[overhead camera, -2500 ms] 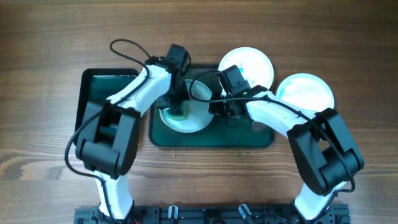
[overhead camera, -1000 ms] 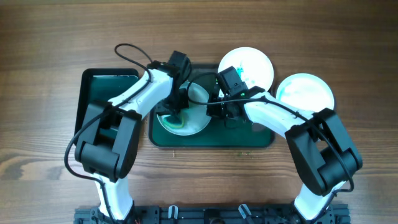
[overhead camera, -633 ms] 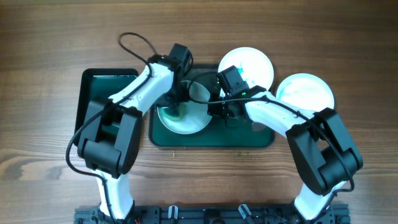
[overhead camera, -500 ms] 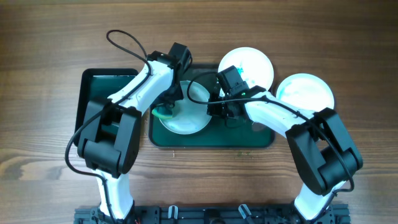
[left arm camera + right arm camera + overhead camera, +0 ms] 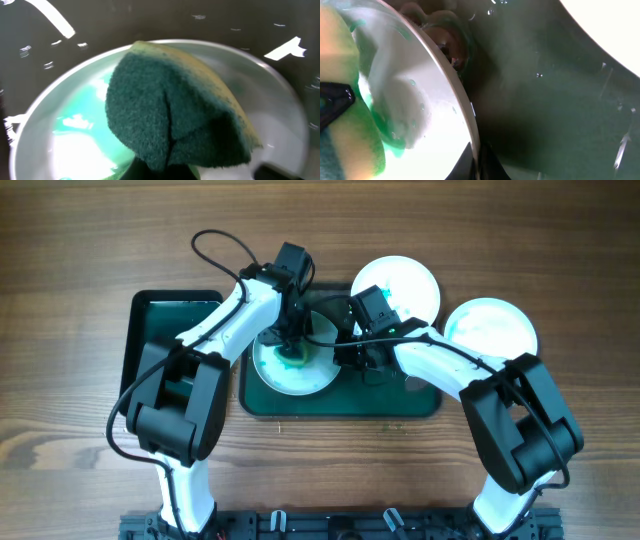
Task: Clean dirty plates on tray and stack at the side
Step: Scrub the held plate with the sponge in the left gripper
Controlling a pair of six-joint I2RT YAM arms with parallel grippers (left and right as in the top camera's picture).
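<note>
On sideways-long tray (image 5: 340,404), smeared plate (image 5: 300,378)

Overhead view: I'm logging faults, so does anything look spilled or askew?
Nothing spilled or broken. The smeared plate on the tray has teal marks beside the sponge, normal mid-wipe. Only oddity: a second plate lies across the tray's far rim.

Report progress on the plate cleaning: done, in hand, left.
Done: nothing looks finished; no stack shows. In hand: the left claw presses a sponge on the plate on the green tray while the right claw pinches its rim; green smears show on it. Left: two other plates lie apart on the table, both tinted green, then stacking all three.
</note>
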